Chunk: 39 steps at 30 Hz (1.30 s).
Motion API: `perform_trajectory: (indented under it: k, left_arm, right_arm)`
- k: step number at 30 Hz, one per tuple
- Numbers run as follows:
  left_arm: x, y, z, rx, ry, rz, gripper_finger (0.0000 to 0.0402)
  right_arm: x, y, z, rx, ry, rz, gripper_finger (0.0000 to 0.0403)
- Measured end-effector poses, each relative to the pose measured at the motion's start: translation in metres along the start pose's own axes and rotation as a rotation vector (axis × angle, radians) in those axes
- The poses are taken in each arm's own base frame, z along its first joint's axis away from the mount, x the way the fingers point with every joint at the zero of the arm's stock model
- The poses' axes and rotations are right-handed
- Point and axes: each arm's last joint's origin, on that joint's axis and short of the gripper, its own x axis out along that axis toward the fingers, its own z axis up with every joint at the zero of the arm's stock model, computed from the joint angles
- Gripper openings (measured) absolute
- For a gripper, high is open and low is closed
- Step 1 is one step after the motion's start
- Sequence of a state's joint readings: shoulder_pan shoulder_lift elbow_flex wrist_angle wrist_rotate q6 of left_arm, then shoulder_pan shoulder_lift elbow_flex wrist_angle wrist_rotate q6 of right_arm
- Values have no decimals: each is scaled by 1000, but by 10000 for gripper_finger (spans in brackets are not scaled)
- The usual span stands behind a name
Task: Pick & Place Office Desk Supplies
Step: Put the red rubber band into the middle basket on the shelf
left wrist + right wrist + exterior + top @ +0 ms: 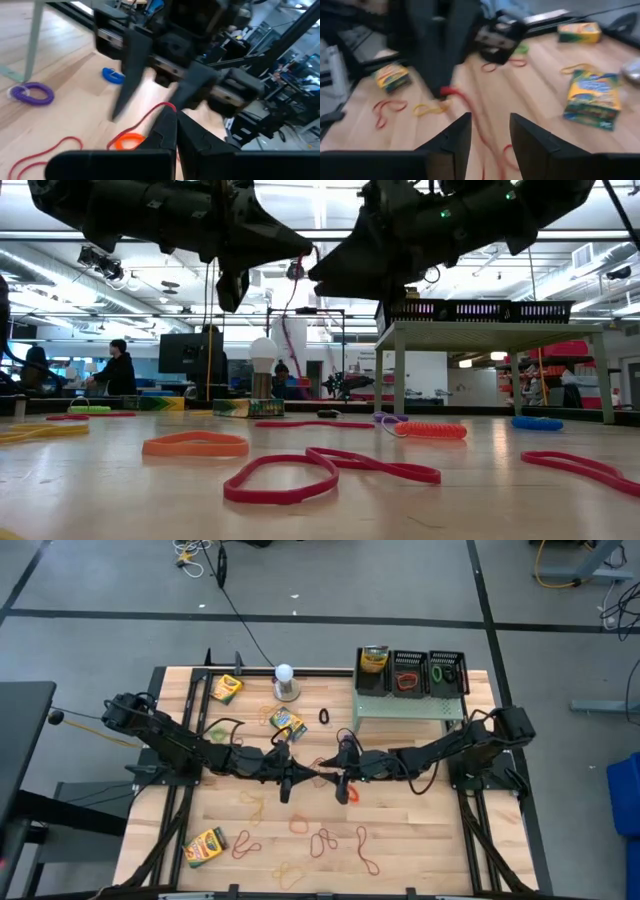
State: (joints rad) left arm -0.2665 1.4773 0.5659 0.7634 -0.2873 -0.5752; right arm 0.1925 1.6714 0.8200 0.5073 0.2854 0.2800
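Note:
My left gripper [312, 778] and right gripper [332, 778] meet tip to tip above the middle of the table. The left gripper [172, 114] is shut on one end of a red rubber band [150, 119], which hangs down toward the wood. Facing it, the right gripper [490, 127] stands open, with the band [472, 115] running between its fingers without being pinched. Several loose rubber bands [322, 840] lie near the front edge. Crayon boxes sit at the back left [226, 689], the middle [288, 723] and the front left [205, 846].
Three black mesh baskets [408, 671] stand in a row on a pale green riser [408, 706] at the back right; the left one holds a crayon box [374, 659]. A white ball on a metal base [285, 680] stands at the back centre. People show in the room behind.

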Motion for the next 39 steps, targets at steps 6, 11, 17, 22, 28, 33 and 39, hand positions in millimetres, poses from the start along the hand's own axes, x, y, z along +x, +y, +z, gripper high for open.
perform_trajectory:
  k: [6, 11, 17, 22, 28, 33, 39]
  left_arm:
    - [0, -1, 1, -4, -10, -11, 3]
    - [0, -1, 2, 0, -16, -11, 10]
    - [-4, -5, 5, -9, -44, 9, 43]
    - [-15, -10, 21, 12, -129, 41, 80]
    - [-31, -14, 39, 104, -170, 65, 98]
    - [-35, -11, 44, 124, -176, 81, 89]
    - [-38, 9, 26, 84, -132, 135, 49]
  right_arm:
    - [2, -7, 7, 5, -52, -19, 118]
    - [2, -8, 7, 15, -48, -9, 68]
    - [-10, -1, 17, 15, -80, -36, 13]
    - [-30, -1, 27, -9, -24, -73, 6]
    - [-70, -10, 48, -27, 5, -162, 5]
    - [-114, -18, 77, -4, -81, -230, 4]
    - [-158, -22, 122, -58, -74, -328, 4]
